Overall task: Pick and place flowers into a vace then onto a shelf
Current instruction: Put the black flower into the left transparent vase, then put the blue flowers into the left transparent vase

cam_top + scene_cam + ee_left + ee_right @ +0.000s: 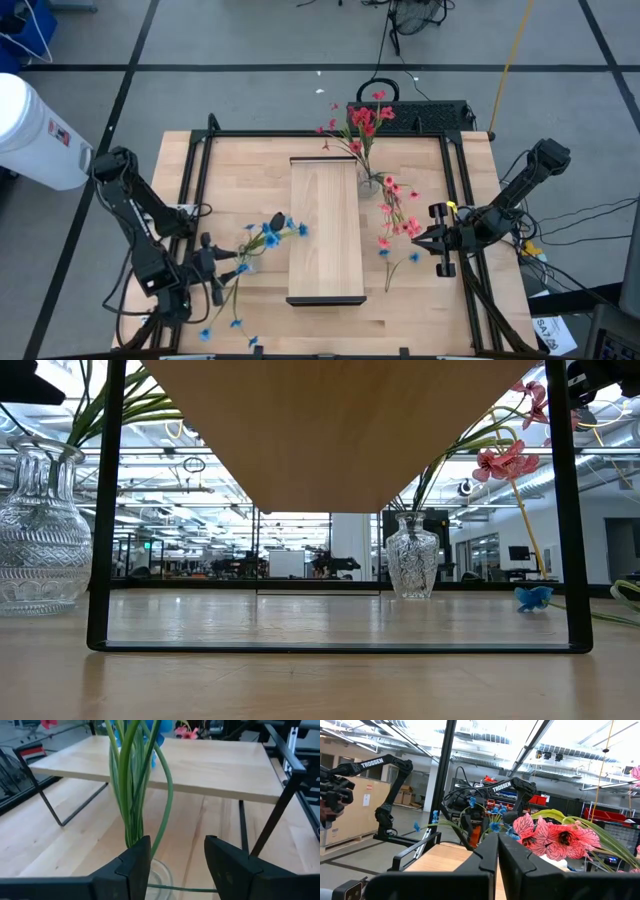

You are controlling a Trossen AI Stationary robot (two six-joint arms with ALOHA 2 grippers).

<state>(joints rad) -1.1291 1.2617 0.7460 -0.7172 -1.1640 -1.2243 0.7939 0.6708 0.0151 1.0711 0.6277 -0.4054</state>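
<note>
The shelf (pixel 326 232) stands mid-table on thin black legs. Left of it, a glass vase (pixel 248 262) (pixel 40 530) holds blue flowers (pixel 272 232). My left gripper (pixel 228 268) (pixel 176 855) is open, its fingers standing either side of the green stems (pixel 132 780) just above the vase rim (pixel 160 875). A second glass vase (pixel 370 182) (pixel 412 560), right of the shelf, holds red flowers (pixel 365 120). My right gripper (pixel 420 240) (pixel 498 845) is shut beside a pink flower spray (pixel 395 215), at about shelf-top height. My right gripper holds nothing, reaching in level from the table's right. The blossoms (pixel 555 837) sit just past the fingertips, off the table, and a thin stem (pixel 527 525) hangs down toward the tabletop.
Loose blue flowers (pixel 225 325) lie on the table near its near-left corner, and one blue blossom (pixel 533 597) shows low on the tabletop. A black frame (pixel 460 210) edges the table. A white cylinder (pixel 35 130) stands off the table's left.
</note>
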